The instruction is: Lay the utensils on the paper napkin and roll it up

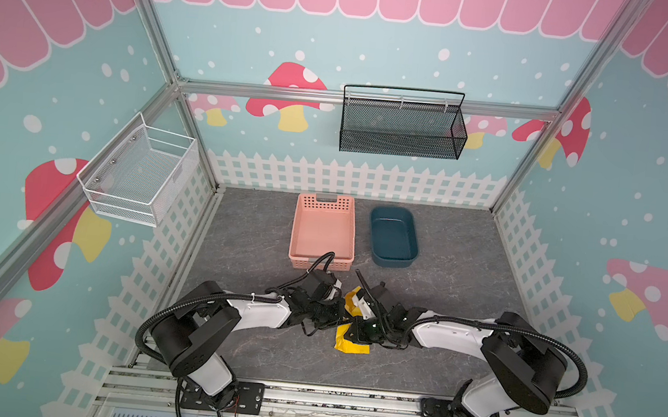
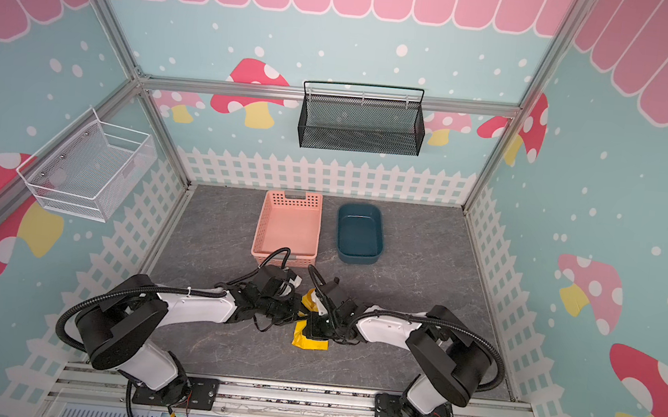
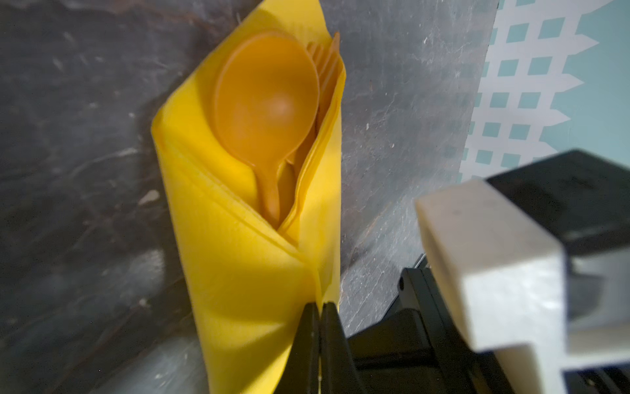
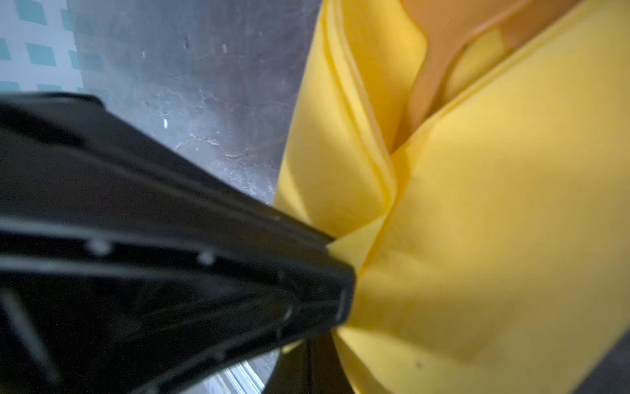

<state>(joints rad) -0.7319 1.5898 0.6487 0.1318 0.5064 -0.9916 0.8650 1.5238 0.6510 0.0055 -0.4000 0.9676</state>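
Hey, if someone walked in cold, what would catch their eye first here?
The bright yellow paper napkin, folded into a cone around an orange spoon and fork, with the left hand pinched shut on its edge. In both top views it is at the table's near middle, a pink basket and blue tub behind.

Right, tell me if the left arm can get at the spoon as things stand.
Probably not. The left end effector is shut on the paper napkin, and the spoon lies wrapped inside the fold, only its bowl end showing. It would have to let go first.
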